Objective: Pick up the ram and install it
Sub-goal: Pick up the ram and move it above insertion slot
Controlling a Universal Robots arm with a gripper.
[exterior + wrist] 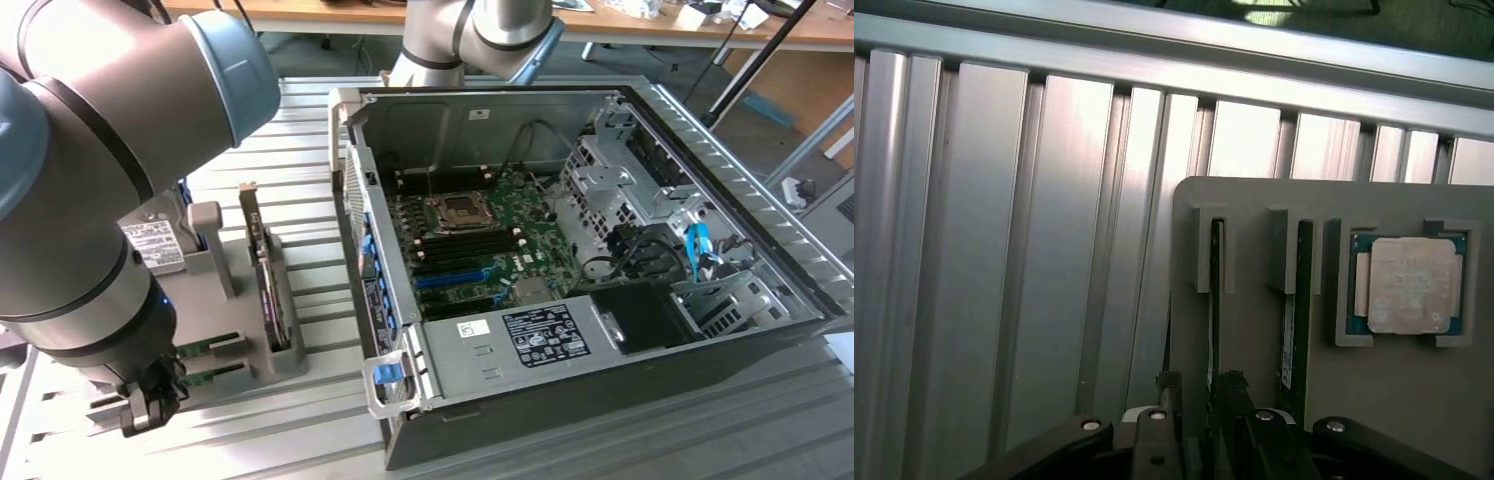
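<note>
Exterior view: the ribbed metal table runs under everything. The open computer case fills the middle and right of the frame, lying with its side off. My own arm bulks across the frame's left. Inside the case, the green motherboard sits at centre, and the power supply lies below it in the frame.

At the exterior view's left, between my arm and the case, stands the grey holder. An upright expansion card is slotted into it. Low on the holder, in the lower left of the frame, two green sticks poke out. The lower one is the ram and the second stick lies just above it. My pincer hangs at the ram's near end.

In the wrist view, the ram stands on edge in the holder's outermost slot, beside the bare table. The second stick stands in the neighbouring slot. The square processor rests in its own pocket beyond that. My pincer is released and grasping nothing. Its fingertips stand apart on either side of the ram's end. I cannot tell whether they touch it.
</note>
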